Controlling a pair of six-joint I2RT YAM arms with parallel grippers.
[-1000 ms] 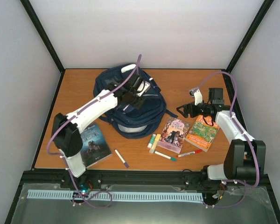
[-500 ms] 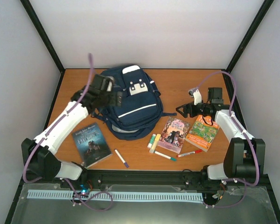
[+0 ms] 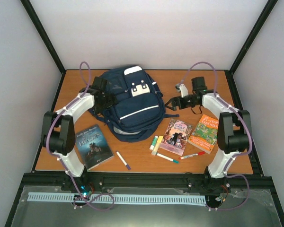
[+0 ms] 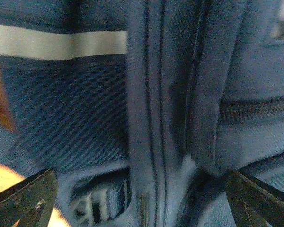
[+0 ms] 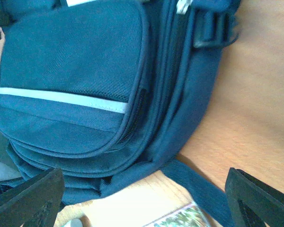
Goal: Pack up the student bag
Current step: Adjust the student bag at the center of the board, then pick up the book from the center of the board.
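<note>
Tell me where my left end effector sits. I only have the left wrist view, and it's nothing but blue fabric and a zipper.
Observer: The left end effector is open at the left side of the large navy-blue fabric backpack, which lies mid-table.
Operator: And the right one?
Observer: The right end effector is open too, facing the backpack's right side above a dark strap.
Operator: What's outside the bag?
Observer: Three books are out: a dark paperback near-left, and a pink book and an orange book near-right.
</note>
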